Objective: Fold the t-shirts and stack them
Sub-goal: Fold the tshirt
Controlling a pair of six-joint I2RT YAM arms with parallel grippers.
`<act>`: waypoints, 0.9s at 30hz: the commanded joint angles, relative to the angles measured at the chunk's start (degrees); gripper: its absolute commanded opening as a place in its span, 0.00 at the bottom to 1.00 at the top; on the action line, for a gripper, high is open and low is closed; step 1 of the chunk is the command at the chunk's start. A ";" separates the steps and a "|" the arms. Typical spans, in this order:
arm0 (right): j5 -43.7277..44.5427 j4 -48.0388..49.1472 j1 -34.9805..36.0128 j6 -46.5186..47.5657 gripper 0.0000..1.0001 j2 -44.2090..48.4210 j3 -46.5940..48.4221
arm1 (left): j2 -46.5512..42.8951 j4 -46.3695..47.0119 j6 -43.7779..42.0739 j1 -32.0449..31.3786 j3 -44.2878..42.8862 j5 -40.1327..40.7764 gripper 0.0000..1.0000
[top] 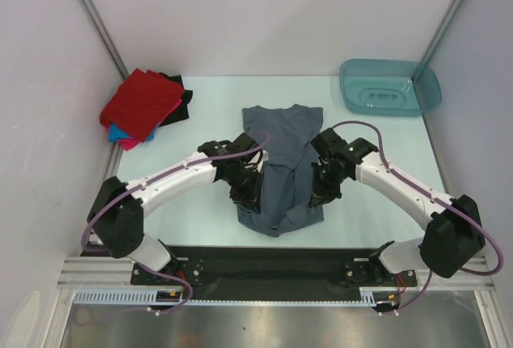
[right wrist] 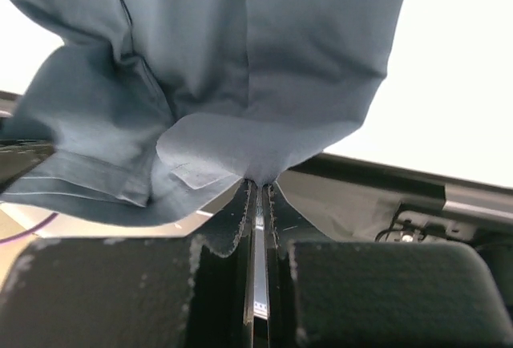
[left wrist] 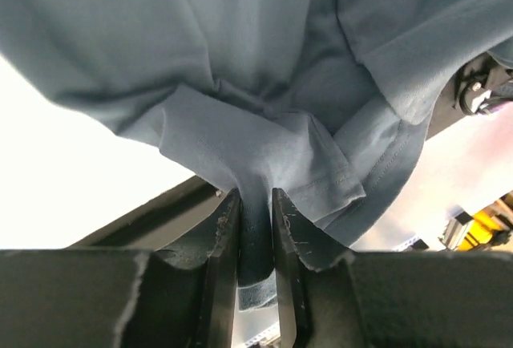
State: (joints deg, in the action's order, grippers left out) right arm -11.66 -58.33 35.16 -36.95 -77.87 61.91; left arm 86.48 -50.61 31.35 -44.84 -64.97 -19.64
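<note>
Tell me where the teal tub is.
The teal tub sits at the table's far right corner in the top view, beyond the right arm and right of the grey-blue shirt.
</note>
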 commanded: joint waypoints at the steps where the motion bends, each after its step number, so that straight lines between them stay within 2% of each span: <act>1: -1.08 2.07 -1.93 3.46 0.00 -3.15 4.27 | 3.52 -1.07 -3.14 1.06 -3.93 0.04 0.27; 8: -1.35 4.27 -5.62 5.66 0.00 -10.46 9.63 | 8.09 -2.56 -5.42 6.60 -9.72 -0.49 0.25; 14: -1.00 3.57 -8.08 6.80 0.00 -15.91 16.04 | 11.43 -6.60 -8.23 11.79 -16.40 0.30 0.29; 22: 0.06 4.18 -12.12 7.42 0.00 -21.09 19.48 | 14.59 -7.75 -10.70 17.94 -20.99 -1.27 0.31; 24: -1.51 3.92 -13.53 8.03 0.00 -22.59 20.53 | 15.91 -7.84 -10.09 18.56 -21.86 -3.46 0.26; 27: -1.87 4.97 -14.50 10.04 0.00 -25.40 22.63 | 17.58 -6.35 -8.59 18.56 -23.88 -4.53 0.27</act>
State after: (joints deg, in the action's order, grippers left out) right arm -12.99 -54.92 21.80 -29.82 -101.47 80.95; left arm 103.07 -57.76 22.87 -26.30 -85.38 -21.43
